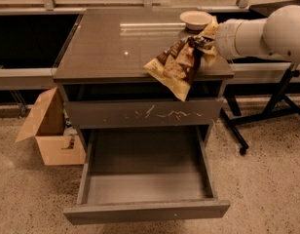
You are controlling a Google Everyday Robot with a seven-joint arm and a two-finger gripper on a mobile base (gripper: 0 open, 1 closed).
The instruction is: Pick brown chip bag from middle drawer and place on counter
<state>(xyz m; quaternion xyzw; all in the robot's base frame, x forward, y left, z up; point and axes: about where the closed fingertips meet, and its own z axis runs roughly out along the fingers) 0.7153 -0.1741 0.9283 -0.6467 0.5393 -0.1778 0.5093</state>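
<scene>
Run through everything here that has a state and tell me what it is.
gripper, shut on the brown chip bag, over the counter's right front
brown chip bag, held, hanging at the counter's front edge
middle drawer, pulled open
scratched drawer, closed
cardboard box, flaps open
bowl, upright

The brown chip bag [177, 65] is dark brown with pale yellow ends. The dark tool [204, 45] on the white arm [267, 30] grips it over the glossy grey-brown worktop [116, 48].
</scene>
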